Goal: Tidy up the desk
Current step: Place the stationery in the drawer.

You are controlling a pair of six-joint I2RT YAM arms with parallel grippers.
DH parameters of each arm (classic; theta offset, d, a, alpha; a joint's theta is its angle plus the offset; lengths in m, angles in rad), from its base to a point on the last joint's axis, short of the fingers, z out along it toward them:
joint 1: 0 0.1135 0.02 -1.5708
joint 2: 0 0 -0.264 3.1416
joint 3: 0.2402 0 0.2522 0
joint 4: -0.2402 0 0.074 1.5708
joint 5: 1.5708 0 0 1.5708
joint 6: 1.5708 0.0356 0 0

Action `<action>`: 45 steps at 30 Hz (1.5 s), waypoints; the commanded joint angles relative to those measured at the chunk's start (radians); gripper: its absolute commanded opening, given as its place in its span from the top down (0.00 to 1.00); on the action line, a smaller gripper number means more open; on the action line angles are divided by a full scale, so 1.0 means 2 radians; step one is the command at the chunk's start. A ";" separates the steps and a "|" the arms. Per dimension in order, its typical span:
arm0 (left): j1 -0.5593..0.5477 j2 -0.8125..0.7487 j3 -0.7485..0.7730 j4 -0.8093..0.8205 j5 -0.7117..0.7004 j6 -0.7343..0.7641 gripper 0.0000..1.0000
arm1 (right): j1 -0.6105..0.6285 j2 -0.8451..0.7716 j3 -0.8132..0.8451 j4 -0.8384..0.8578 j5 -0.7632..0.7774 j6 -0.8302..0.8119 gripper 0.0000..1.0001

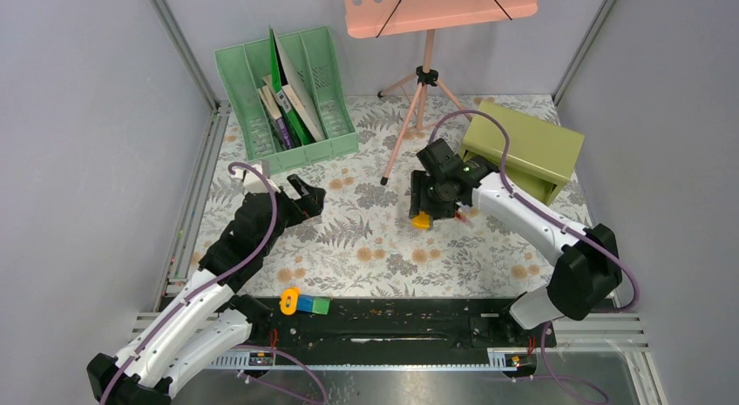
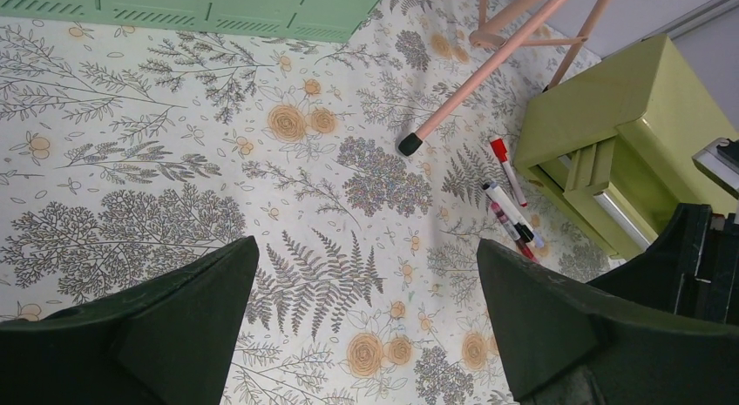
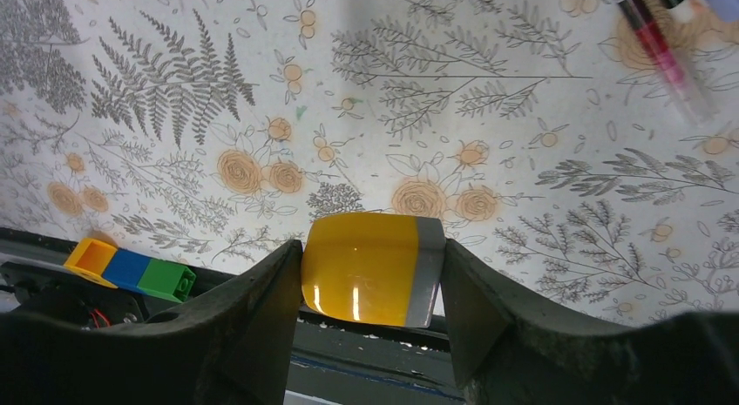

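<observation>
The desk (image 1: 366, 239) is a flat top under a pale cloth printed with ferns and orange flowers. My right gripper (image 1: 431, 205) hangs above its middle right, shut on a glossy yellow block with a grey end (image 3: 370, 267), which shows from above as an orange lump (image 1: 421, 219). The block sits squarely between both fingers (image 3: 261, 309), lifted off the cloth. My left gripper (image 1: 309, 196) stands open over the left middle, with only bare cloth (image 2: 366, 248) between its fingers. Several marker pens (image 2: 510, 209) lie beside the olive box.
A green slotted file rack (image 1: 288, 100) with books stands at the back left. An olive-green drawer box (image 1: 523, 148) sits at the back right. A pink music stand (image 1: 427, 65) straddles the back middle, one foot (image 2: 410, 144) near the pens. Coloured bricks (image 1: 305, 303) rest on the front rail.
</observation>
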 commanded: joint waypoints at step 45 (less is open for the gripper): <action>0.003 0.006 0.014 0.030 -0.001 0.012 0.01 | -0.256 0.038 0.081 0.038 0.146 -0.066 0.67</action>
